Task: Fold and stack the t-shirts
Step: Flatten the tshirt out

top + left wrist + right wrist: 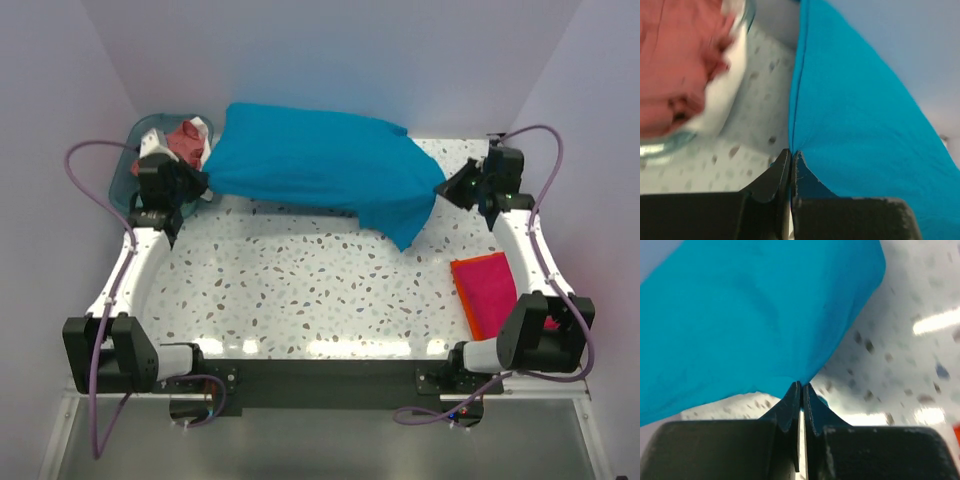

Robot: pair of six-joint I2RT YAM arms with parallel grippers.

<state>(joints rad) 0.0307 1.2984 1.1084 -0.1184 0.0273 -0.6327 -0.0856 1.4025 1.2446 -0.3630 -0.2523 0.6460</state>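
Left gripper (791, 152) and right gripper (801, 386) were both pinched tight on opposite ends of the large teal-blue cloth t-shirt (320, 165).

Centre and lower left of the counter (300, 290) lie open; the teal shirt (320, 165) spans the upper frame, the basket (118, 183) crowds upper left, folded shirts (488, 290) lower right.

The teal-blue t-shirt (320, 170) hangs to the right of the basket (118, 185); left of it, the left wrist view blurs the salmon-pink shirt (675, 70).
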